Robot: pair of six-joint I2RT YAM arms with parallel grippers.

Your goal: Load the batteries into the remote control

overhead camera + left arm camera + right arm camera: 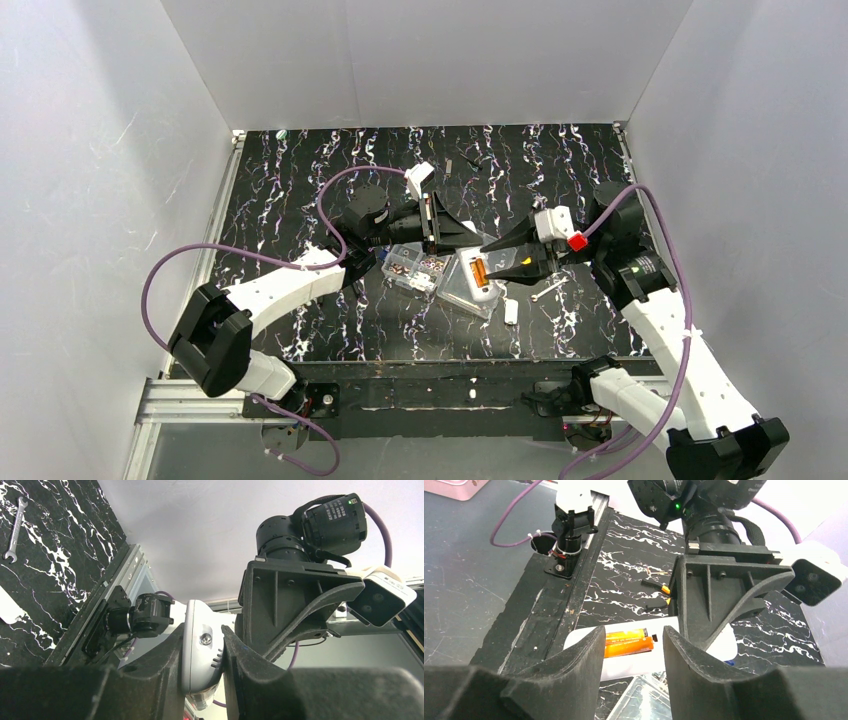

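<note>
Clamping remote control (pixel 198 630) in left pincer (pixel 202 651) | right pincer (pixel 633 641) parted, batteries (pixel 625 642) just beyond its tips.

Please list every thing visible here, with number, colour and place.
remote control: one, white, in the left gripper
battery: at least one, orange, in the remote control's recess
clear box: one, transparent, beside the remote control
wrench: one, silver, on the table
small flat piece: one, white, beside the wrench
table: one, black with white veins
left gripper: one, black, shut on the remote control
right gripper: one, black, open above the battery
</note>
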